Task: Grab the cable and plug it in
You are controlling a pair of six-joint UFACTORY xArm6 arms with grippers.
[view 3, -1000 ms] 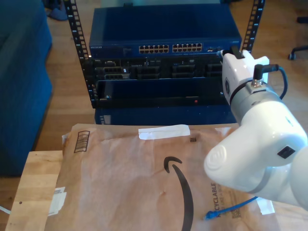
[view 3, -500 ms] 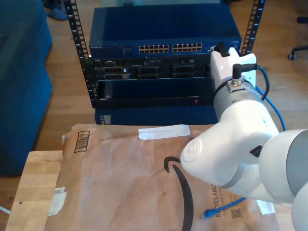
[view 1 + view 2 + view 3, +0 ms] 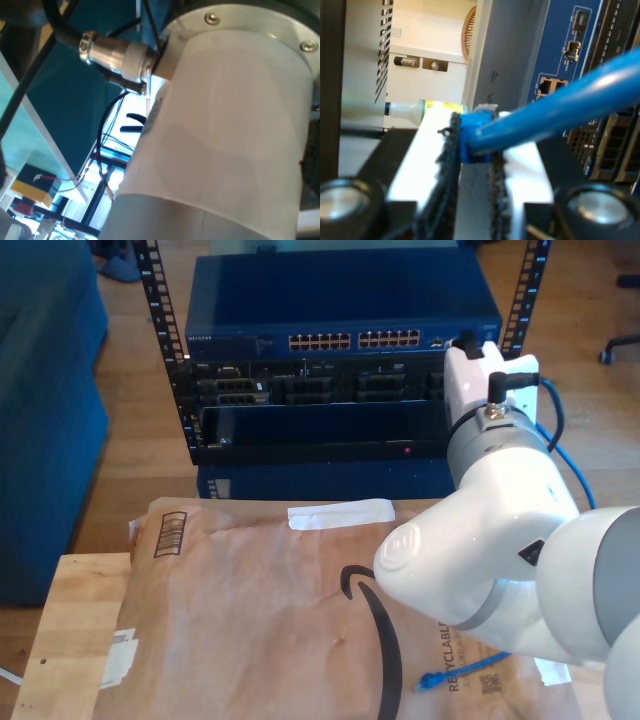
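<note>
Our second gripper (image 3: 472, 200) has its pads (image 3: 449, 165) closed on the blue boot at one end of the cable (image 3: 555, 107), and the cord runs away from the fingers toward the switch (image 3: 580, 60). That is the relation the next move turns on: the plug end sits between the pads with its long axis roughly in line with the fingers. The ports (image 3: 549, 86) lie ahead and to one side of it, near but not yet touching, so we judge the plug needs to be lined up with a socket before it is pushed in.

In the exterior view the white arm (image 3: 490, 500) stands at the exterior view's right, its wrist up against the rack (image 3: 340, 390) beside the end of the upper port row. The cable (image 3: 570, 465) loops down behind it, and its free end (image 3: 432, 680) lies on the brown mailer (image 3: 260, 610) on the table (image 3: 70, 630) (well apart from the rack).

Our first gripper's fingers cannot be made out; the first wrist view looks onto a white arm casing (image 3: 225, 140) and a metal connector (image 3: 117, 55). The second arm is plainly the nearer one, already at the switch face.
</note>
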